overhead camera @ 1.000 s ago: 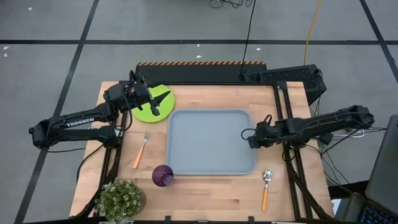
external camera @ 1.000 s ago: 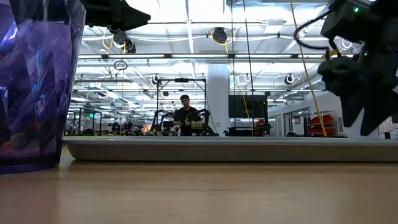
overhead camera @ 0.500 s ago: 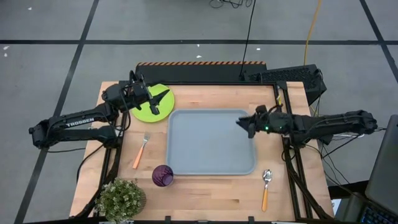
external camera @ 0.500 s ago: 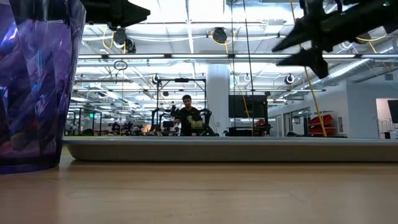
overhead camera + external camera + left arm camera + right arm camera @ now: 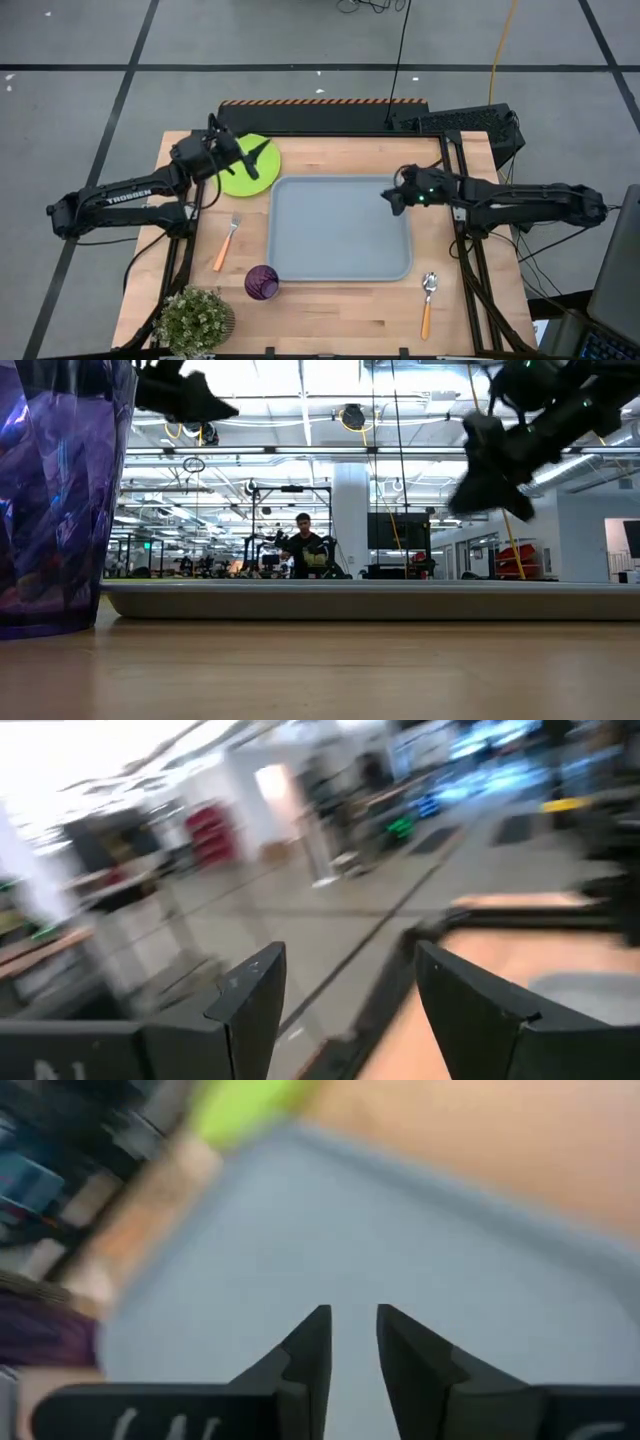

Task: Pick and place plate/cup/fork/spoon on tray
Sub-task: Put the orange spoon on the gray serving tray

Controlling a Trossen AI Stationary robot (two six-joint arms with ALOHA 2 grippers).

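The lime-green plate [image 5: 232, 180] lies flat at the table's far left. My left gripper [image 5: 258, 160] hovers above its right part, open and empty; its wrist view [image 5: 350, 980] shows the gap. The grey-blue tray [image 5: 340, 228] lies in the table's middle. My right gripper [image 5: 388, 198] hangs over the tray's far right corner, fingers a narrow gap apart [image 5: 352, 1315], holding nothing. The purple cup [image 5: 262, 282] stands by the tray's near left corner. The fork [image 5: 226, 243] lies left of the tray. The spoon [image 5: 428, 303] lies near the tray's near right corner.
A small potted plant [image 5: 195, 320] stands at the table's near left corner. In the low view the cup [image 5: 55, 495] fills the left side and the tray's rim [image 5: 370, 600] runs across. A person stands far off in the room [image 5: 303, 545].
My right gripper has moved toward the table's far edge and a little left, from beside the tray's right rim to above its far right corner, rising, then tipping its fingers down. My left gripper has stayed above the plate and tipped a little down.
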